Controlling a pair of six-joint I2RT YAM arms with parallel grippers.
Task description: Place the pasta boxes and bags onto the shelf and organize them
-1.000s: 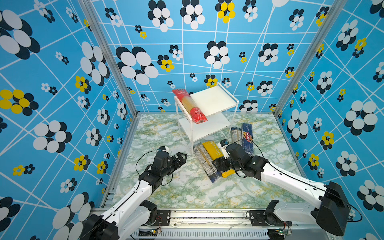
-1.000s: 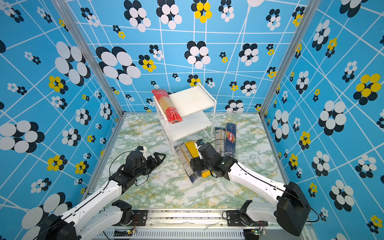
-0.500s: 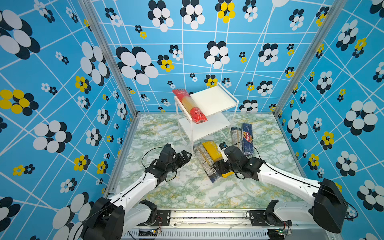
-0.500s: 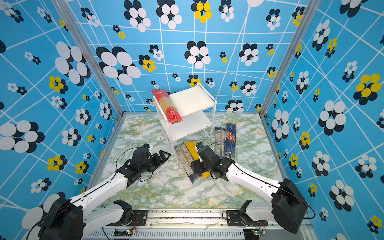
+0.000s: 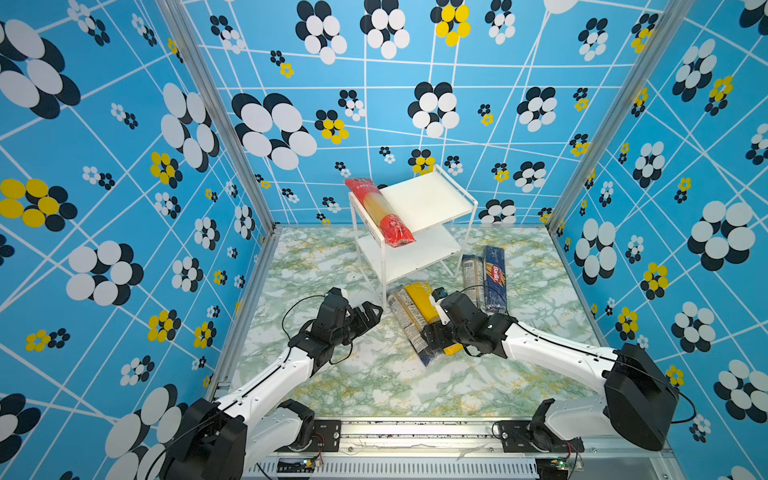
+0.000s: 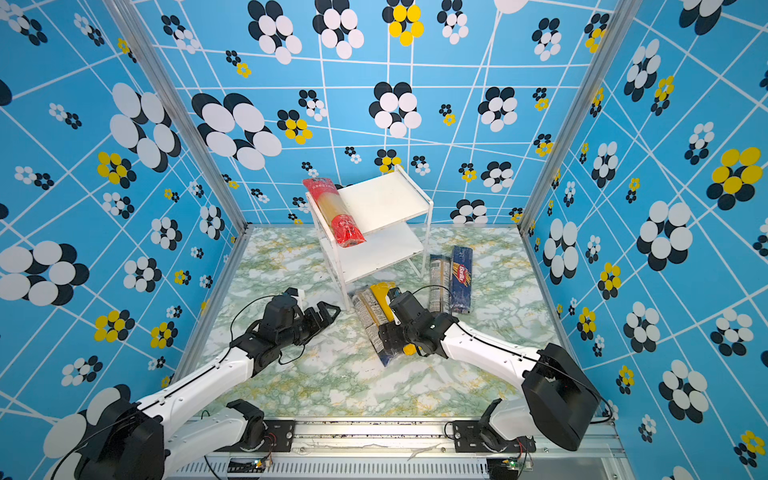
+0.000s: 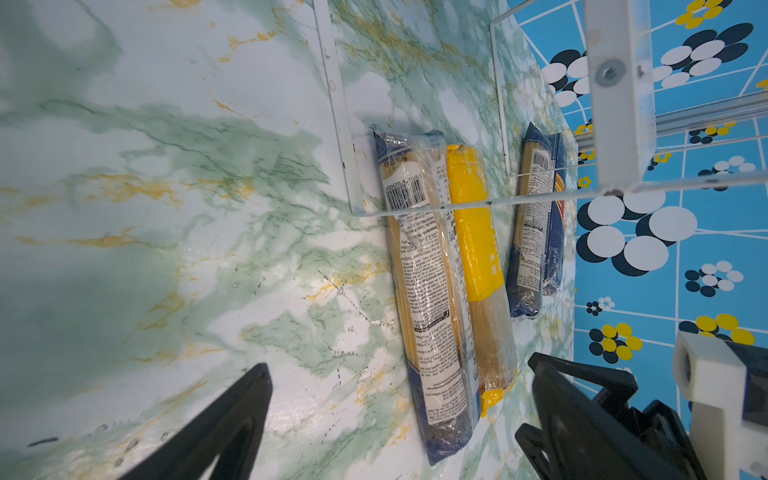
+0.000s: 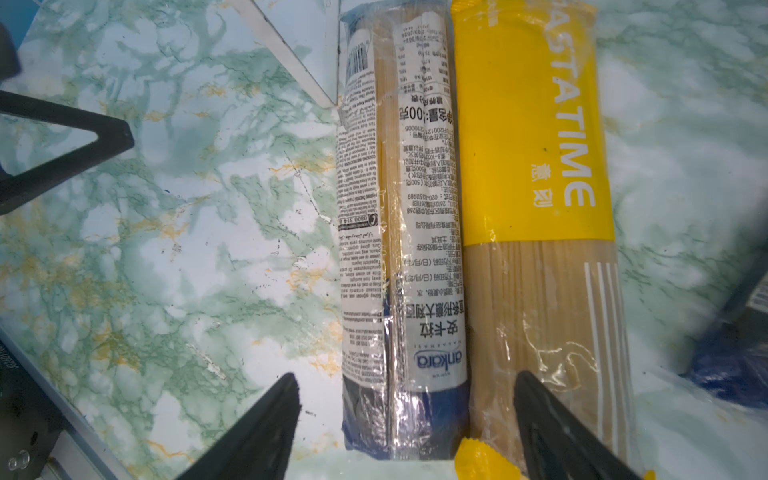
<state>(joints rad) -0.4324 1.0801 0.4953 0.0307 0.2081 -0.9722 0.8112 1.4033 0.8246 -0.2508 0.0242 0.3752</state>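
Yellow pack (image 8: 532, 145) and navy-ended pack (image 8: 399, 208) lie under the wide-open right gripper (image 8: 405, 376); the left gripper (image 5: 373, 311), at their nine o'clock, is open too.

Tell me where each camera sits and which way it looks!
Both top views: high at the front, looking down on table, shelf and spaghetti packs; the left arm and right arm show.
Left wrist: on the left arm, low, facing the see-through pack and yellow pack; the open left gripper shows.
Right wrist: on the right arm, looking down on those two packs; the open right gripper shows.
Shared: both wrist views show the same two packs, side by side.
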